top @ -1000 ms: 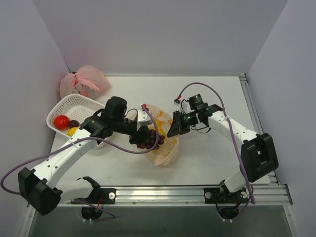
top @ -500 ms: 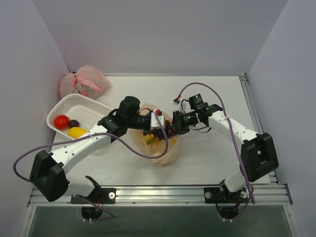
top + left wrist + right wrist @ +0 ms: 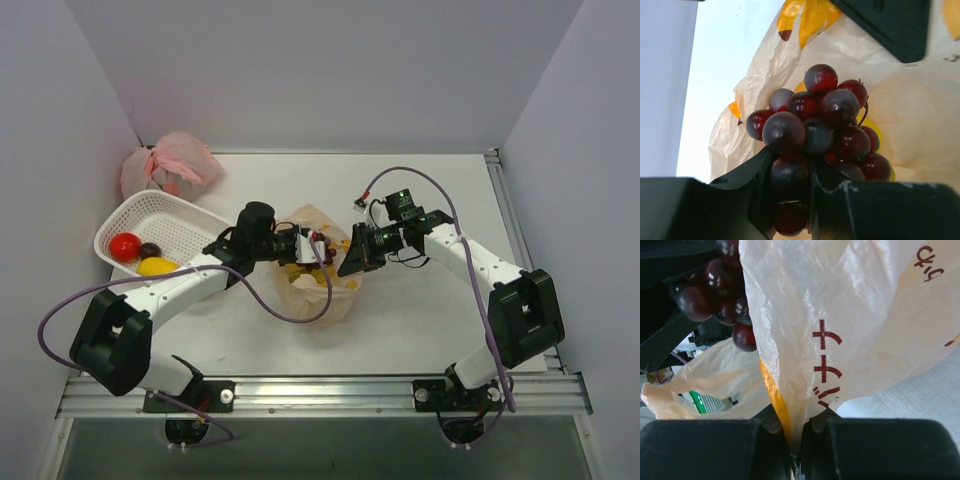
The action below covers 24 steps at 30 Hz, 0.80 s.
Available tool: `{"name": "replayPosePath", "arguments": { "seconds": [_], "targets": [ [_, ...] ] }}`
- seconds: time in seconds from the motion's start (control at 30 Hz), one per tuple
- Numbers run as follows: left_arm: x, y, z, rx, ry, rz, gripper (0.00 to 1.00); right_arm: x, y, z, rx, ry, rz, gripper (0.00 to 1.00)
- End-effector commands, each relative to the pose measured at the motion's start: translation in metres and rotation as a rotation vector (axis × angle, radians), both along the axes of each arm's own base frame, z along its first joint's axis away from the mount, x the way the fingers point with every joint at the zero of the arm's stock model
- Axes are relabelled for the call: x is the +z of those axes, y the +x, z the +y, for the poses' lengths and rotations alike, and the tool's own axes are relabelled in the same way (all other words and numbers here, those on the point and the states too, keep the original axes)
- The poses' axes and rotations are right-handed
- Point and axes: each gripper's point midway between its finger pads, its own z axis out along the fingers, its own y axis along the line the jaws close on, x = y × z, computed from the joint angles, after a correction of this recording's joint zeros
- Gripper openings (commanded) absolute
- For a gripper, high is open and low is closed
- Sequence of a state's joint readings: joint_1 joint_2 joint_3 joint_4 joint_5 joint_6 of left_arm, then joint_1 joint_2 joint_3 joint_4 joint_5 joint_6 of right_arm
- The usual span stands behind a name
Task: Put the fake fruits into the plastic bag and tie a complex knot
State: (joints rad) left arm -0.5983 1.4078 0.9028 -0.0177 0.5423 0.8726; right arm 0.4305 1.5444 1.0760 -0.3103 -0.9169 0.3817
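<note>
The plastic bag [image 3: 322, 292] lies mid-table with its mouth open; it also shows in the left wrist view [image 3: 920, 115] and the right wrist view [image 3: 850, 315]. My left gripper [image 3: 312, 248] [image 3: 790, 200] is shut on the dark purple grape bunch [image 3: 815, 125] [image 3: 720, 285] and holds it in the bag's mouth, above yellow pieces [image 3: 303, 275] inside. My right gripper [image 3: 350, 262] [image 3: 795, 440] is shut on the bag's right rim and holds it up. A red round fruit [image 3: 125, 245], a dark fruit [image 3: 150, 250] and a yellow fruit [image 3: 157, 266] lie in the white mesh basket [image 3: 175, 215].
The basket stands at the left. A plain pink tied bag [image 3: 170, 165] sits behind it at the back left corner. White walls enclose the table. A metal rail [image 3: 330, 390] runs along the near edge.
My left gripper has carried the grape bunch back and down, deeper into the bag's open mouth. The right gripper has kept its hold on the rim.
</note>
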Motion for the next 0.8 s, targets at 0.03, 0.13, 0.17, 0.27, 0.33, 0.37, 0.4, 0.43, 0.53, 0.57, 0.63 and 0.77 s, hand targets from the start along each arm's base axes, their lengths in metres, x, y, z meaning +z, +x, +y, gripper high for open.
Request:
{"name": "replayPosePath", "arguments": {
  "seconds": [0.03, 0.13, 0.17, 0.27, 0.33, 0.37, 0.4, 0.43, 0.53, 0.57, 0.63, 0.77],
  "targets": [
    [0.033, 0.034, -0.013, 0.077, -0.035, -0.171, 0.10, 0.015, -0.002, 0.001, 0.016, 0.037, -0.016, 0.00],
    [0.018, 0.030, -0.020, 0.076, 0.009, -0.091, 0.40, 0.012, 0.001, 0.001, 0.011, 0.028, -0.015, 0.00],
    [0.025, 0.031, -0.024, 0.079, 0.000, -0.079, 0.58, 0.010, 0.003, 0.000, 0.007, 0.022, -0.017, 0.00],
    [0.029, 0.021, -0.025, 0.072, 0.005, 0.019, 0.71, 0.008, 0.007, -0.003, -0.011, 0.008, -0.016, 0.00],
    [0.034, 0.009, -0.021, 0.070, -0.005, 0.090, 0.79, 0.005, 0.009, -0.007, -0.025, -0.005, -0.018, 0.00],
    [0.043, 0.002, -0.025, 0.038, -0.028, 0.110, 0.80, 0.004, 0.010, -0.009, -0.030, -0.009, -0.020, 0.00],
    [0.042, -0.009, -0.023, 0.021, -0.024, 0.152, 0.95, 0.003, 0.010, -0.010, -0.034, -0.015, -0.021, 0.00],
    [0.053, -0.017, -0.021, 0.010, -0.044, 0.165, 0.97, 0.002, 0.010, -0.012, -0.034, -0.022, -0.022, 0.00],
    [0.074, -0.046, -0.015, -0.014, -0.096, 0.258, 0.97, -0.001, 0.009, -0.016, -0.034, -0.042, -0.038, 0.00],
    [0.079, -0.054, -0.012, -0.020, -0.105, 0.283, 0.98, -0.001, 0.010, -0.018, -0.036, -0.049, -0.045, 0.00],
    [0.090, -0.085, -0.004, -0.077, -0.120, 0.341, 0.96, -0.003, 0.009, -0.021, -0.041, -0.066, -0.055, 0.00],
    [0.088, -0.139, 0.006, -0.201, -0.111, 0.419, 0.90, -0.006, 0.007, -0.022, -0.036, -0.073, -0.046, 0.00]
  ]
}}
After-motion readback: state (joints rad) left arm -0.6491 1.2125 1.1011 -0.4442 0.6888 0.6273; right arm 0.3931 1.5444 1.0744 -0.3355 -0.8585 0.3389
